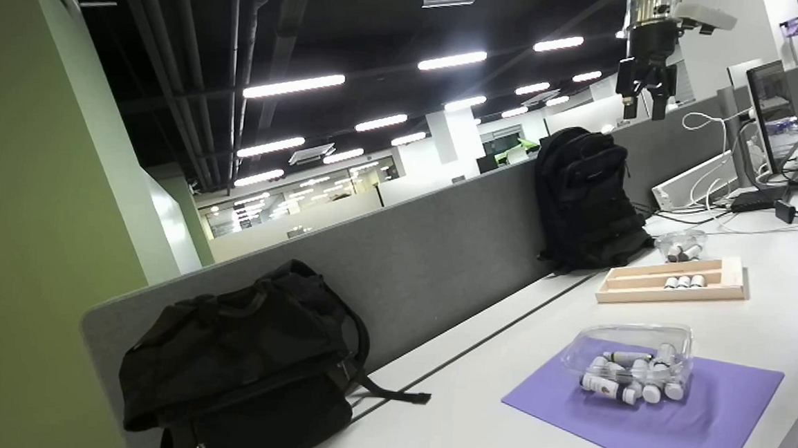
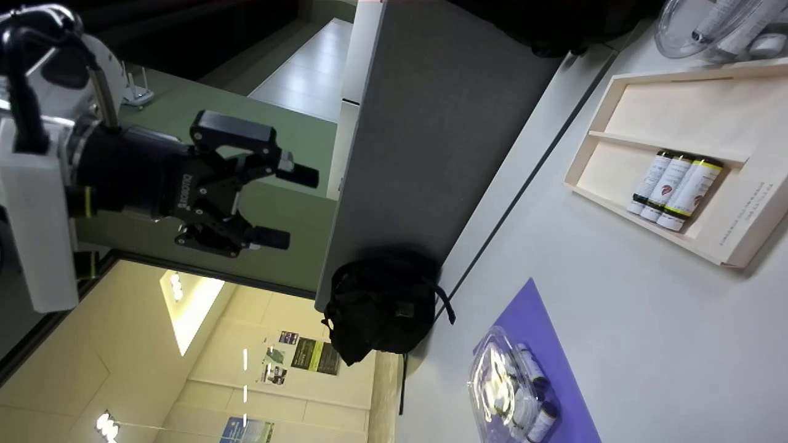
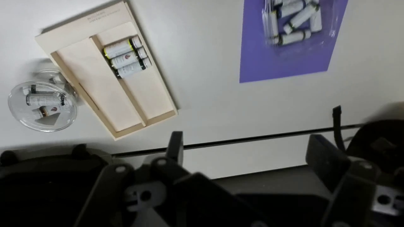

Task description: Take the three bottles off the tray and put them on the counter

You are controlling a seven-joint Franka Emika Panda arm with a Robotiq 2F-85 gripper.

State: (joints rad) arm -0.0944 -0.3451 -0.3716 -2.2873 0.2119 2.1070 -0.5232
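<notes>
Above pale counter and grey divider, under dark ceiling, hand, jaws apart.

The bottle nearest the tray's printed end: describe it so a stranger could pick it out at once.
On the off-white counter, apart from the purple mat, find the shallow light-wood tray. Inside, three white-labelled bottles lie side by side. In the wrist view, your bottle is the uppermost, set apart by bright yellow bands at both ends of its label.
</notes>
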